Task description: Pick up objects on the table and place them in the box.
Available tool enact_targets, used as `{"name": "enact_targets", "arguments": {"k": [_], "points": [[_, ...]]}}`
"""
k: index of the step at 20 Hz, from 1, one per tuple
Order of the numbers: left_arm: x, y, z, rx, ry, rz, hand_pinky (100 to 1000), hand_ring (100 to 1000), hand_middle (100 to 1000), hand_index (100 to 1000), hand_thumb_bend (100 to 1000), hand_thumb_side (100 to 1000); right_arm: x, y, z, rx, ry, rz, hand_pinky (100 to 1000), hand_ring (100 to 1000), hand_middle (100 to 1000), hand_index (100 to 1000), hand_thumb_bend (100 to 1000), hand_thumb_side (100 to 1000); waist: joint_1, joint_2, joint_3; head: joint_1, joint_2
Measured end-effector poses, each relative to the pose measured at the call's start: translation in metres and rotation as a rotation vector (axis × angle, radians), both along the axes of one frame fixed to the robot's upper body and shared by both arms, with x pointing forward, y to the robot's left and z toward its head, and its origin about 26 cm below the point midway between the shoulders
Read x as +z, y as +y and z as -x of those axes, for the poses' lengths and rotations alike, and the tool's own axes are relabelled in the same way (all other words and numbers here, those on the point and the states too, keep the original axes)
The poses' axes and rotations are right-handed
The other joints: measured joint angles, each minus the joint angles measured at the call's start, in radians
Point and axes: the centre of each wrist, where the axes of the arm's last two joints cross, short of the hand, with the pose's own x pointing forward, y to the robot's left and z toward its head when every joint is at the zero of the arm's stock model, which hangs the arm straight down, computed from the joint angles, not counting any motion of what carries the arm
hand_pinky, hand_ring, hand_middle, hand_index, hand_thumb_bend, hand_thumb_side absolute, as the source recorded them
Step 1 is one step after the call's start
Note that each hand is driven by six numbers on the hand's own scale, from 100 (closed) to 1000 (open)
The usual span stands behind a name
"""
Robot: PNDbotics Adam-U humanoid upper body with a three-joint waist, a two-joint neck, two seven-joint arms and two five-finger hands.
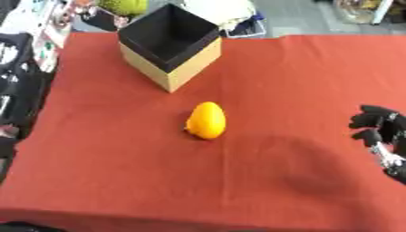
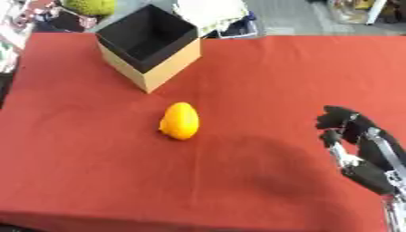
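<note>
1. Right hand [image 2: 357, 140] hangs over the right side of the worktop [image 2: 262, 68], its fingers [image 2: 337, 118] bent forward with gaps between them and nothing in them; whether they are relaxed or curled, I cannot tell. The left hand shows at the top left, beyond the far edge.

2. The fruit [image 1: 206, 120], orange-yellow and egg-shaped, lies near the middle of the red cloth with its narrow end towards the left. It is well apart from the right hand, which is to its right, and nothing touches it.

3. The box [image 1: 169, 45] stands beyond the fruit, towards the far left corner, turned with one corner facing the near edge. It has tan sides, a black lining and an open top. What can be seen of its inside is dark, and I see nothing in it.

4. Progress, as I judge it: the task looks barely begun. The fruit is the only loose thing on the cloth, and it is not yet picked up.

5. What is left: with the left hand, carry the green bumpy thing over the open box and lower it in; then bring a hand across to the fruit, close on it, lift it, carry it over the open box and let go.

6. Beyond the far edge the left hand holds a green bumpy thing [image 1: 124, 6], and some other clutter lies there, all off the cloth.
</note>
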Motion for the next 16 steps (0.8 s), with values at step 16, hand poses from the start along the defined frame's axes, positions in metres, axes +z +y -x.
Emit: {"name": "enact_targets", "arguments": {"k": [16], "points": [[-0.064, -0.019, -0.031, 0.247, -0.015, 0.105, 804, 826, 893, 960, 427, 434, 0.0, 0.005, -0.001, 0.04, 0.003, 0.009, 643, 732, 710, 871, 100, 470, 0.002, 0.005, -0.054, 0.023, 0.0]]}}
